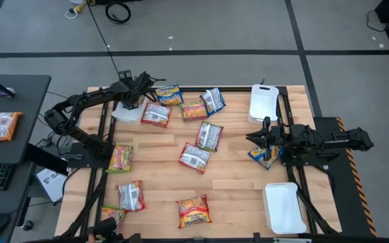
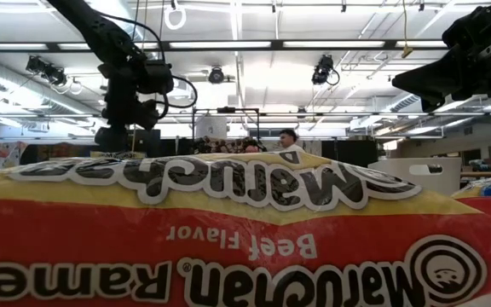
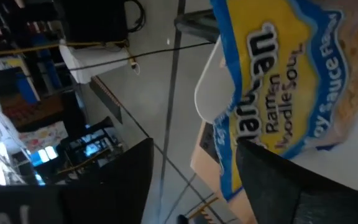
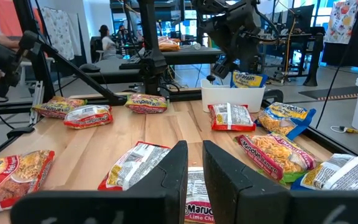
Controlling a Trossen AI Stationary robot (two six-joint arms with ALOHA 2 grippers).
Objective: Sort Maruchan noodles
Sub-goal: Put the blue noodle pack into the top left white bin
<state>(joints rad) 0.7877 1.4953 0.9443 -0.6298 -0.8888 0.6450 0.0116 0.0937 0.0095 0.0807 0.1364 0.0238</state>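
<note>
1. Nearest the low camera lies an orange-red Maruchan packet (image 2: 228,230), printed "Beef Flavor" and seen upside down; it fills most of that view and hides the table. The high view shows it at the table's (image 1: 161,182) front edge (image 1: 194,210).
2. Only the high view shows the whole spread: a silver-white packet (image 1: 131,196) and a yellow-green packet (image 1: 120,158) on the left, and two more silver-white packets (image 1: 194,158) mid-table.
3. The right gripper (image 1: 263,140) hangs at the right side of the table over a blue-yellow packet (image 1: 262,155). Its own wrist view shows the two fingers (image 4: 169,165) close together with a narrow gap, and nothing between them; under them lies a packet printed "Lime" (image 4: 199,202).
4. A white tray (image 1: 284,208) sits at the front right corner, another white tray (image 1: 263,102) at the back right.
5. At the back left, the left gripper (image 1: 128,101) is over a third white tray (image 1: 128,113). The right wrist view shows a blue-yellow packet (image 4: 248,79) standing in that tray (image 4: 232,96) just below the left gripper (image 4: 219,71).
6. The left wrist view alone shows the jaws spread wide, one finger (image 3: 272,180) beside the blue-yellow packet (image 3: 284,87) and not clamping it: released.
7. Farthest, the low view shows a person (image 2: 290,140) in the room behind.
</note>
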